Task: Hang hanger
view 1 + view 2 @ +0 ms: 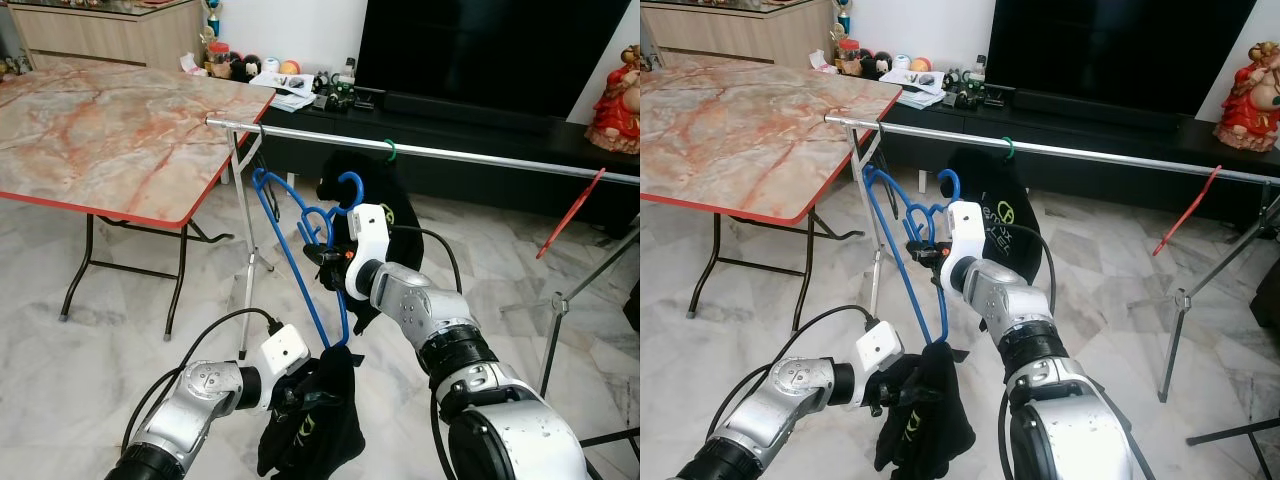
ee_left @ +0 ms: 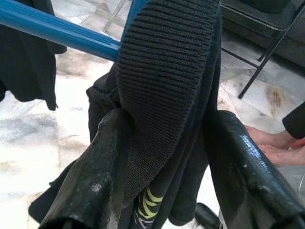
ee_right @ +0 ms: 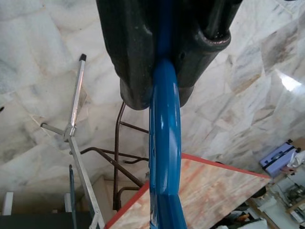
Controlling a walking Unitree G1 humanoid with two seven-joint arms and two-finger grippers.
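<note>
1. Here, your right gripper [image 1: 330, 258] sits at the centre of the left eye frame, its black fingers [image 3: 143, 57] pinched together on the blue plastic hanger [image 1: 300, 250] near its neck, the silver forearm reaching up and in from the lower right.
2. Your left gripper [image 1: 300, 395] is low in the frame, left of centre, arm bent in from the lower left corner; its two fingers [image 2: 95, 171] are clamped on a fold of black garment [image 1: 315, 420] with a ribbed knit band and a yellow-green print.
3. The hanger is a smooth, rounded blue bar; its hook curls upward just below the metal rail [image 1: 450, 153] without resting on it, and its lower end meets the bunched garment at your left gripper.
4. The rail is a thin shiny tube crossing the upper half of the frame, carrying a green hook [image 1: 390, 150] over another dark garment, and a red hanger [image 1: 570, 215] at the right.
5. A folding table [image 1: 110, 140] with a marble-pattern top and red edge fills the upper left, over a glossy marble floor [image 1: 60, 370].
</note>
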